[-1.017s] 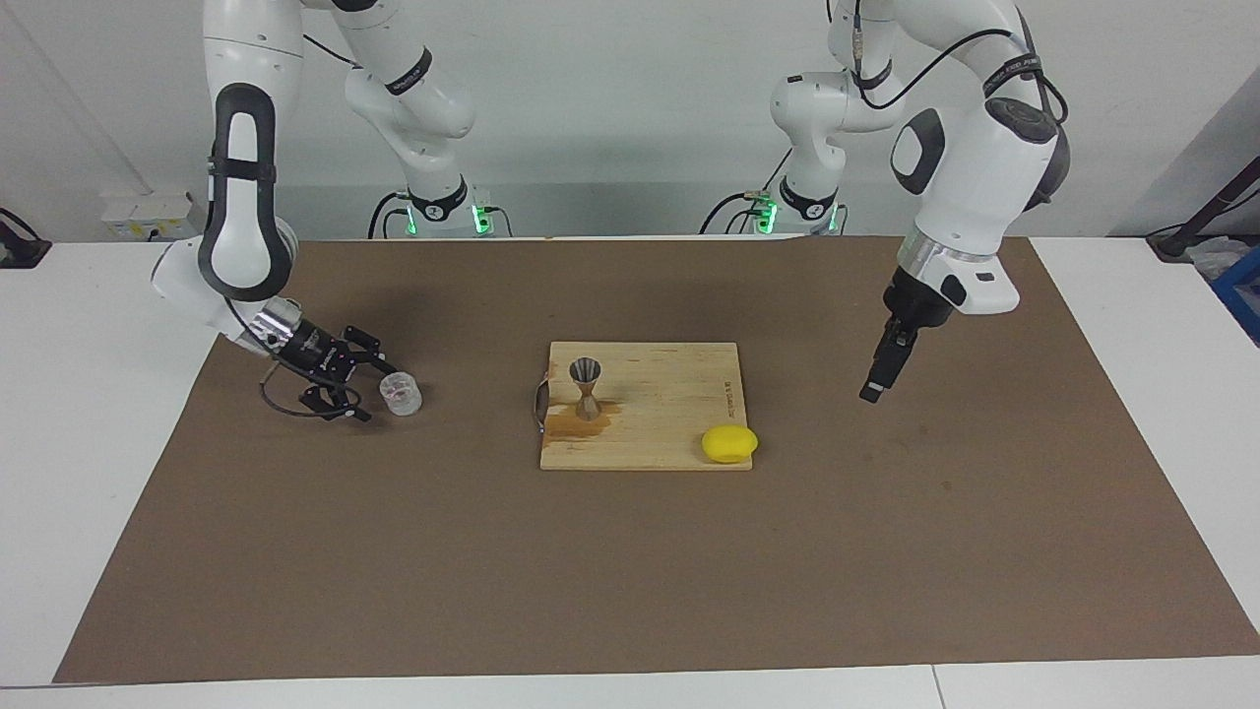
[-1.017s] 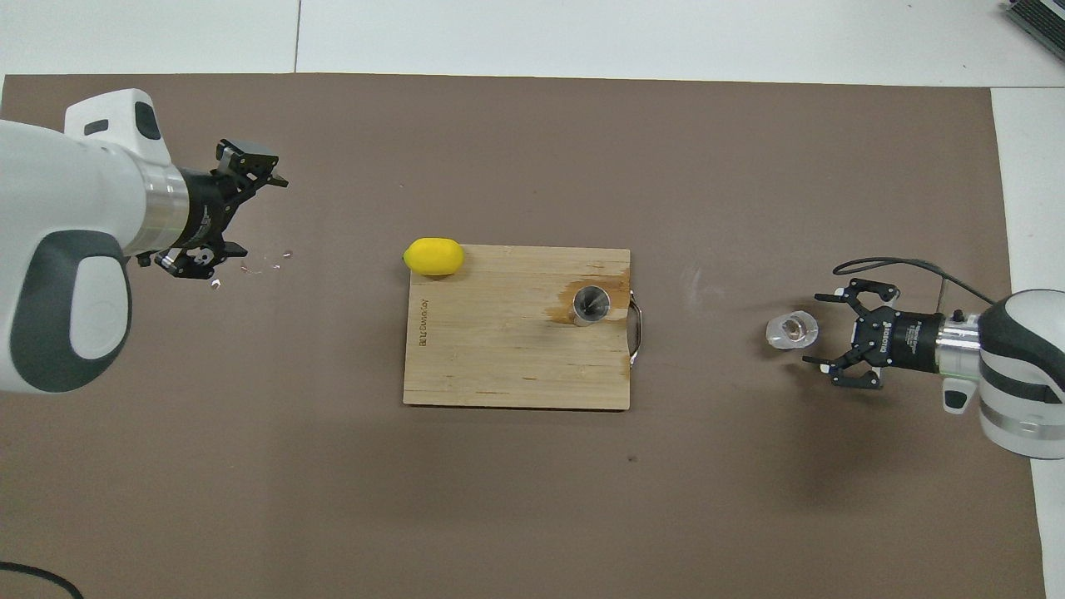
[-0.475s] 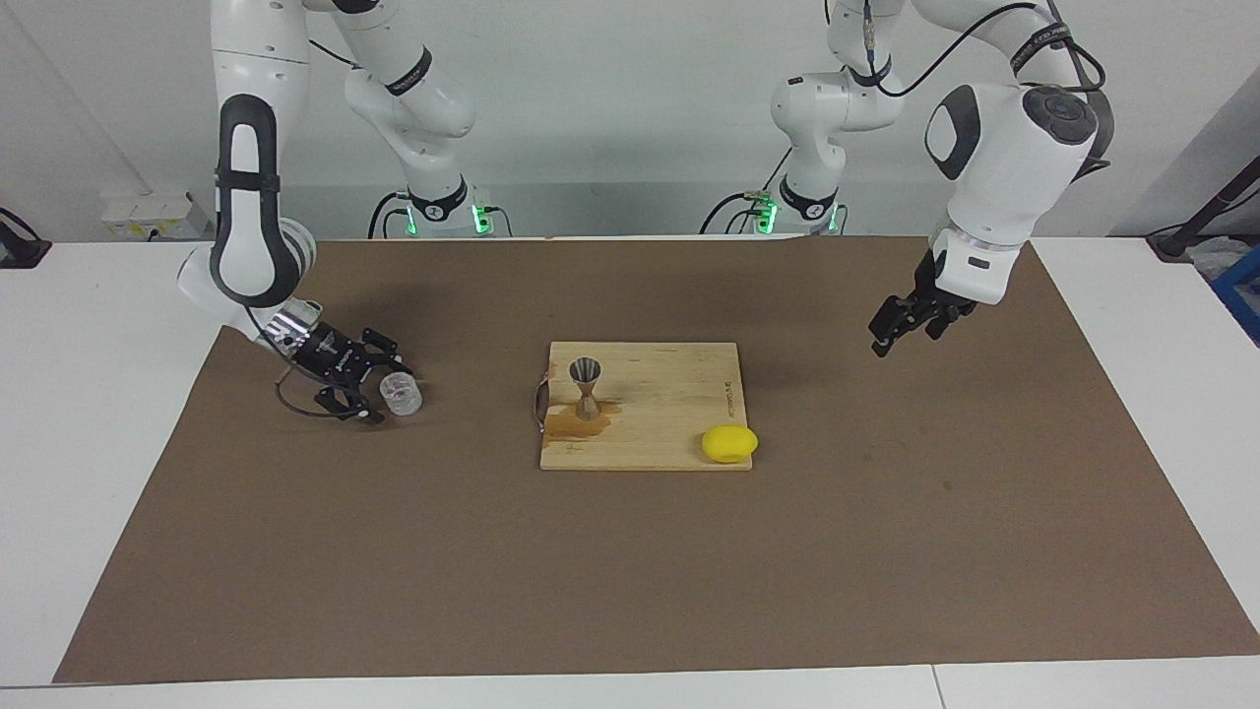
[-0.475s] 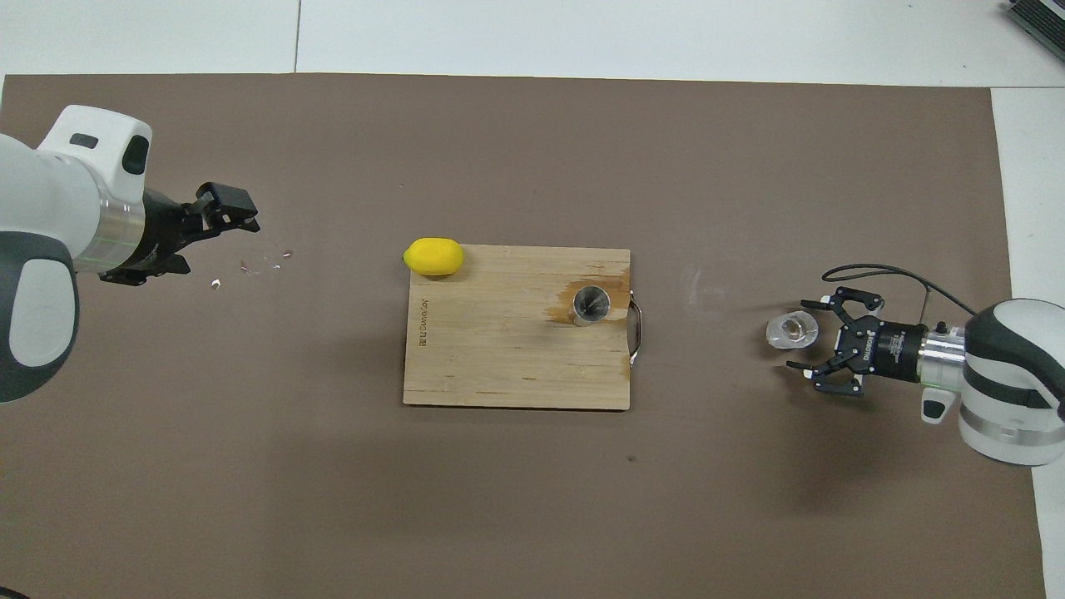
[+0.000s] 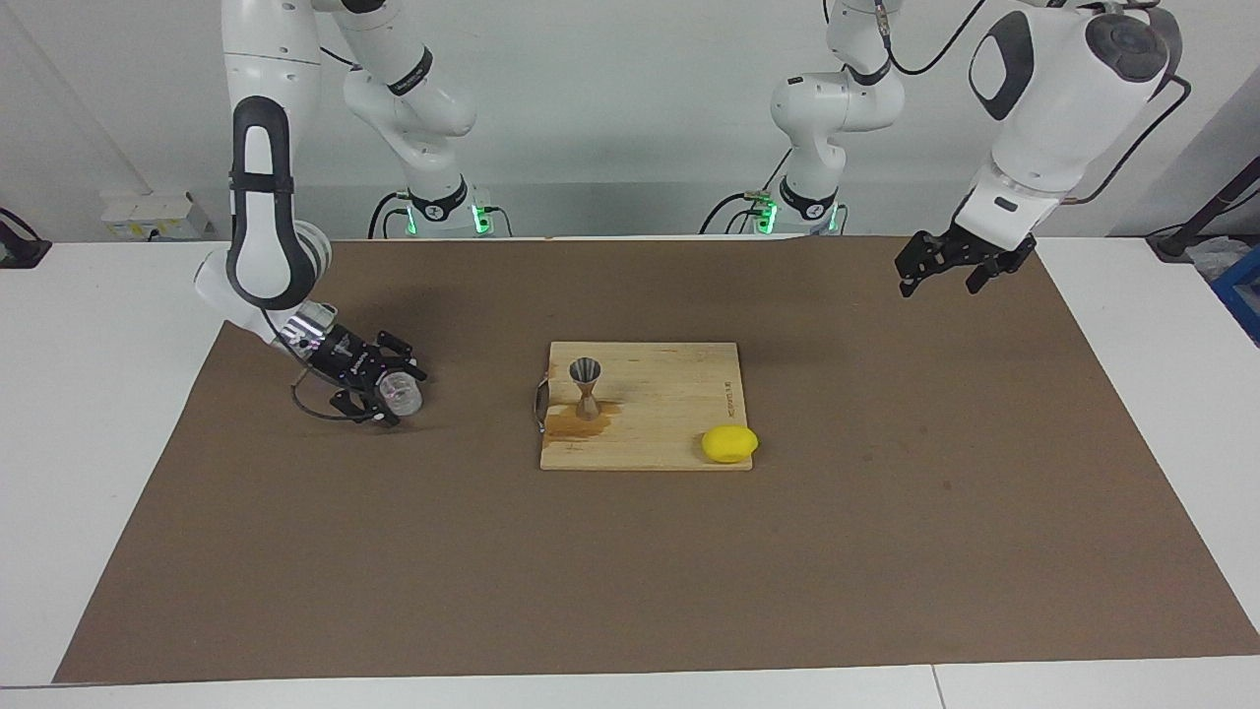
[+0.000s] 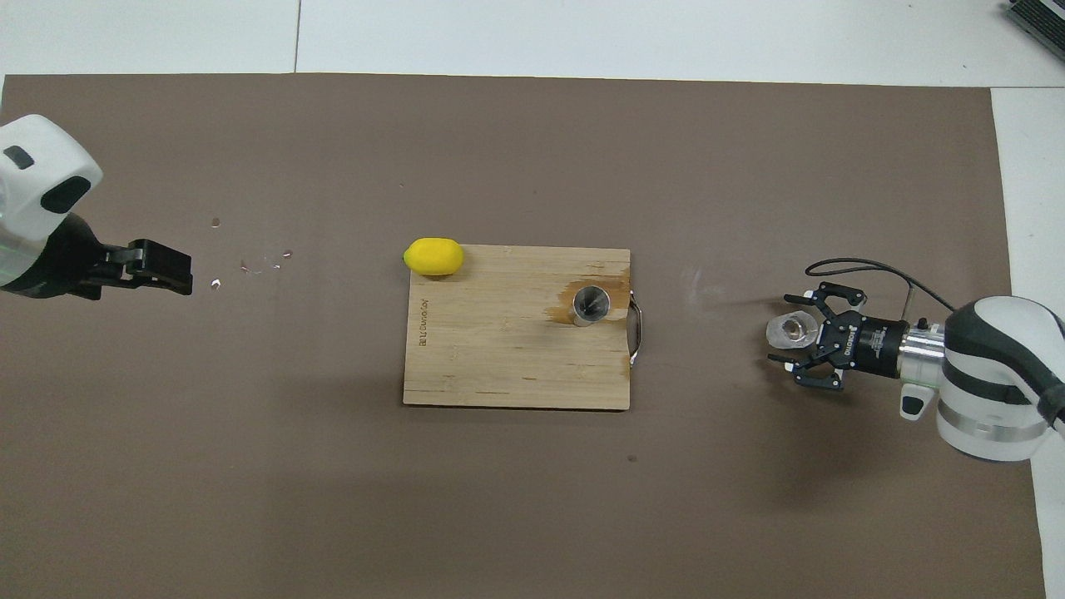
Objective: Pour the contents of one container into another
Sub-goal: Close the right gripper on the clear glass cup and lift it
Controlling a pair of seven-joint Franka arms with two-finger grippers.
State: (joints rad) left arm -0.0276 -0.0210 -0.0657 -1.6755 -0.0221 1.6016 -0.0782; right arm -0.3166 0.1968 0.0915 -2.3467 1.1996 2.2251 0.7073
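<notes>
can't really tell if the right gripper [image 5: 394,392] actually touches the glass cup [image 6: 791,330], and the left arm [image 6: 37,216] is mostly cut off in the overhead view

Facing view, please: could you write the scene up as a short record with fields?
glass: upright on the mat, toward the right arm's end
right gripper: open, low, straddling the glass
jigger: upright on the board, beside a stain
lemon: at the board's corner farther from the robots
left gripper: open, raised over the mat, drawing back
</notes>
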